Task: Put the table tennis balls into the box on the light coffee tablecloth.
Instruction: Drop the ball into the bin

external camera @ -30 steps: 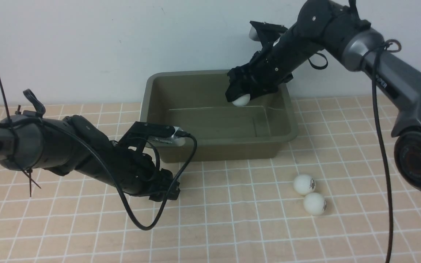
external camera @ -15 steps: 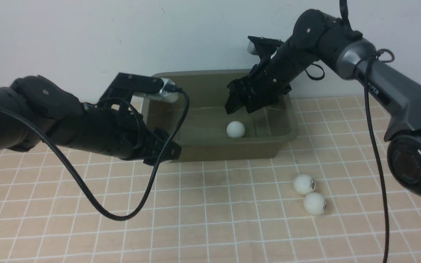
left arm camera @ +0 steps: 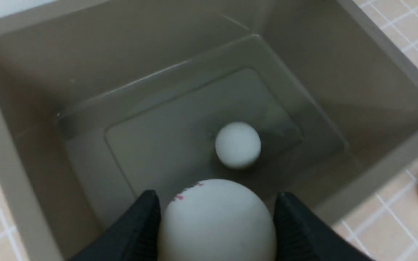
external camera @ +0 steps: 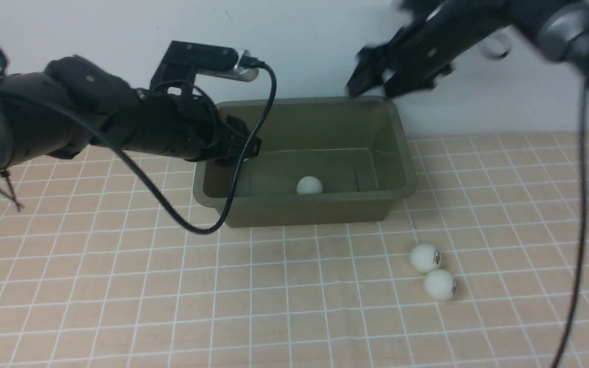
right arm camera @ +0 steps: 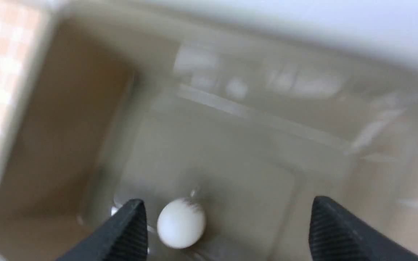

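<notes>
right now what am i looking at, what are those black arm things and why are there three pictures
Those are two robot arms over a checked tablecloth. One picture looks forward from between them; the other two come from a camera on each wrist. The left gripper clamps the held ball above the green box. The right gripper is open and empty. A loose ball lies inside the box. Two more rest on the cloth: the farther ball and the nearer ball.

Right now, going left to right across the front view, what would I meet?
Black left claw → small white ball inside the olive-green plastic tub → blurred black right claw → farther white ball on the beige checked cloth → nearer white ball there.
</notes>
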Available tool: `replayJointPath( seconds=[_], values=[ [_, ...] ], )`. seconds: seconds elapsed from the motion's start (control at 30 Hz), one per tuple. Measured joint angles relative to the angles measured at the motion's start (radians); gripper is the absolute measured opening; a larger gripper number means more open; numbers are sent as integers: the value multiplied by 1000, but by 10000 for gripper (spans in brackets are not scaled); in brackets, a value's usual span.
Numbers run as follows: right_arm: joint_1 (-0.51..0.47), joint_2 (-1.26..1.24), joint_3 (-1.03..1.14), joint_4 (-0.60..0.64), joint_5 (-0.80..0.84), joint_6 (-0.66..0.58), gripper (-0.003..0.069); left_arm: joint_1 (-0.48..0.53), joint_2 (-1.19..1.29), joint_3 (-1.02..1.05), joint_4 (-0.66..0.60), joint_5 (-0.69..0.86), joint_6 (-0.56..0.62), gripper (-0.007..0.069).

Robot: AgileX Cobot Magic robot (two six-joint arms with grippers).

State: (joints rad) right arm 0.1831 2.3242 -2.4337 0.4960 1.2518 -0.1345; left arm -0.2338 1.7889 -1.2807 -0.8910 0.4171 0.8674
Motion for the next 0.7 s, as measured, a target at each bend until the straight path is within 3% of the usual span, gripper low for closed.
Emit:
replayJointPath(
  seconds=[0.17,0.33,0.7],
  values=[
    [-82,-183,0,-44,0,7,539,0,133,-117,2,33,0,319],
    [-97,-369,86,-101,3,6,540,0,239,-226,36,75,0,319],
    [-76,-739,787,-265,10,-36,540,0,389,-367,190,133,-159,319]
  ],
)
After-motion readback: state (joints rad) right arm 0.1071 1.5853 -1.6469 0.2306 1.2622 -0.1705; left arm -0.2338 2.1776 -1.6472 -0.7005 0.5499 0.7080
